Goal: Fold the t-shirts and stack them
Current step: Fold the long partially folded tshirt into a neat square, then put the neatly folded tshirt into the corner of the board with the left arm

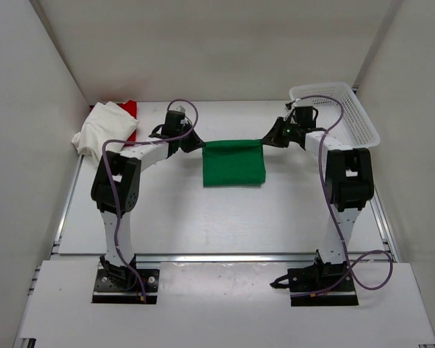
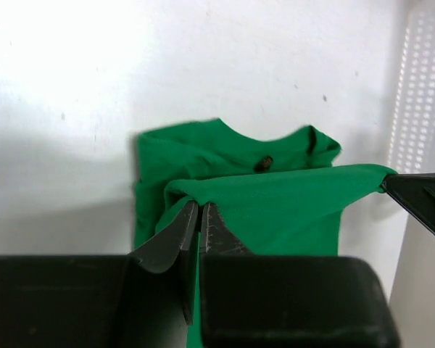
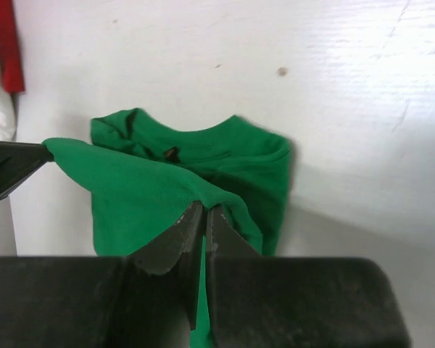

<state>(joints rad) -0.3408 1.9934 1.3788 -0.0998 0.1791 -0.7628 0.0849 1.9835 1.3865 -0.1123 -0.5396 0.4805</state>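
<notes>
A green t-shirt (image 1: 233, 164) lies at the table's middle, its far edge lifted and stretched taut between both grippers. My left gripper (image 1: 202, 144) is shut on the shirt's left corner (image 2: 196, 194); my right gripper (image 1: 263, 142) is shut on the right corner (image 3: 206, 197). Beneath the lifted layer, the collar (image 2: 264, 141) shows flat on the table. A white t-shirt (image 1: 104, 128) is bunched at the back left, lying over a red t-shirt (image 1: 130, 110) of which only an edge shows.
A white mesh basket (image 1: 341, 110) stands at the back right corner, close behind the right arm. White walls enclose the table on three sides. Both arm bases sit at the near edge.
</notes>
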